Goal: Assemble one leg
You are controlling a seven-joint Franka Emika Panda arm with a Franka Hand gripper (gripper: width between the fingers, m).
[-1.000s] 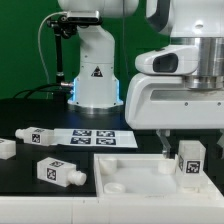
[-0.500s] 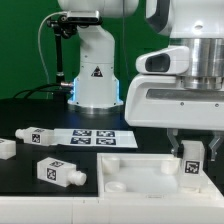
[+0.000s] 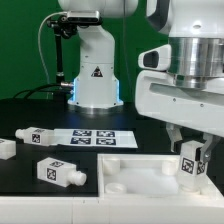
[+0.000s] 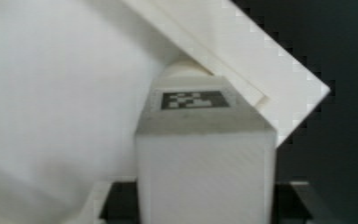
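My gripper (image 3: 190,152) is shut on a white leg (image 3: 192,163) with a black-and-white tag and holds it upright over the right part of the wide white square panel (image 3: 135,172). In the wrist view the leg (image 4: 202,150) fills the middle between the fingers, with the panel (image 4: 51,90) behind it. Two other legs lie on the table at the exterior view's left: one near the front (image 3: 58,172) and one further back (image 3: 36,136). A third white piece (image 3: 6,148) shows at the left edge.
The marker board (image 3: 94,138) lies flat in front of the robot base (image 3: 95,75). The black table extends round the parts.
The gripper with the leg has turned about its axis and shifted slightly over the panel's right part. The loose legs have not moved.
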